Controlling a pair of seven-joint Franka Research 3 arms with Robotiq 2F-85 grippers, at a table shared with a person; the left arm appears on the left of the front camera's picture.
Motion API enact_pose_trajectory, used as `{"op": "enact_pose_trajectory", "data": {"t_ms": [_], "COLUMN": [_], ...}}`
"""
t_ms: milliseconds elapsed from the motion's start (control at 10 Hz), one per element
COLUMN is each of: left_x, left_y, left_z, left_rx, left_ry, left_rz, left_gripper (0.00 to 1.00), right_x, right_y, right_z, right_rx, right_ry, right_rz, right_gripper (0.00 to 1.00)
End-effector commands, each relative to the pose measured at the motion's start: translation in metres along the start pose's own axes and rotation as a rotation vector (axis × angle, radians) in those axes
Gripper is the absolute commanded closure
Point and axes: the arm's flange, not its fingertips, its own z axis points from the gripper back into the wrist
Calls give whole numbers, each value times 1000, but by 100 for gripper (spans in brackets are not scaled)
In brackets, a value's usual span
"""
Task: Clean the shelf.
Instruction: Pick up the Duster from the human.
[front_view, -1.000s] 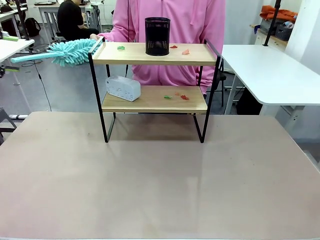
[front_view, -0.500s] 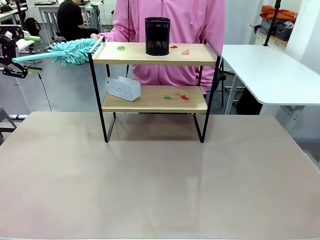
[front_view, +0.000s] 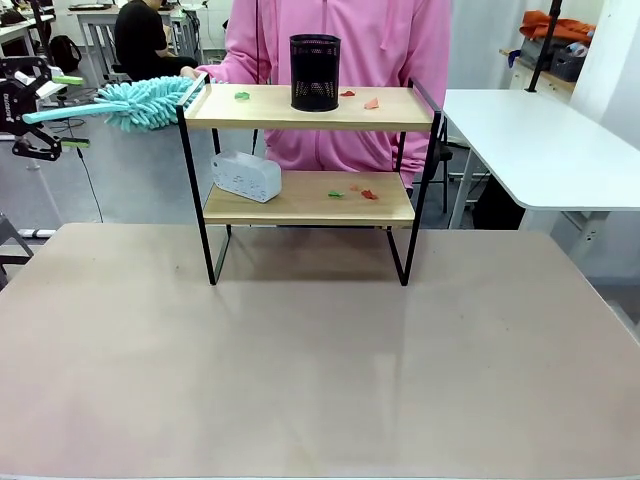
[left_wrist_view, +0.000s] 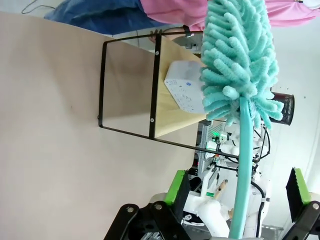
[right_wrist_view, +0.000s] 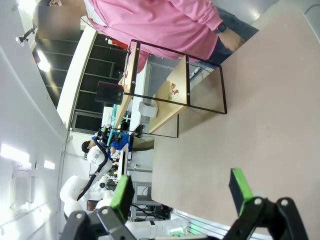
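The shelf (front_view: 275, 118) stands at the far middle of the table, also seen in the wrist views (left_wrist_view: 170, 115) (right_wrist_view: 167, 107). Small green, red and pink scraps (front_view: 371, 103) lie on its top board, and more scraps (front_view: 368, 194) on the lower board. A person's hand (front_view: 190, 72) holds a teal fluffy duster (front_view: 150, 100) out past the shelf's left end. The duster's handle (left_wrist_view: 242, 165) runs between the fingers of my open left gripper (front_view: 68, 110) (left_wrist_view: 237, 195), clear of both green pads. My right gripper (right_wrist_view: 181, 192) is open over the table with nothing in it.
A black mesh pen holder (front_view: 315, 72) stands on the top board and a white box (front_view: 246, 176) on the lower one. The person in pink stands right behind the shelf. A white side table (front_view: 540, 140) is at the right. The tan table (front_view: 320, 350) stretches in front.
My left gripper has come into the front view from the left and now brackets the end of the duster's handle. The duster and shelf have stayed put.
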Motion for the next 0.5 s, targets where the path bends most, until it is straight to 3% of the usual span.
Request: {"op": "enact_pose_trajectory", "data": {"t_ms": [0,200,300,400], "left_x": [-1,0,1,0], "left_y": [0,1,1,1], "left_z": [-3,-4,-4,-3], "left_rx": [-61,-80,-82,-73], "left_ry": [-11,-17,-32,-28], "left_rz": [27,44,36,25], "left_gripper": [0,0,58,58], "right_x": [4,4,4,4], "right_y": [2,2,2,2], "right_z": [-1,-1,-1,-1], "right_rx": [15,15,15,15], "right_ry": [-9,-9,-9,-9], "right_rz": [25,25,25,25], "right_gripper": [0,0,0,0]}}
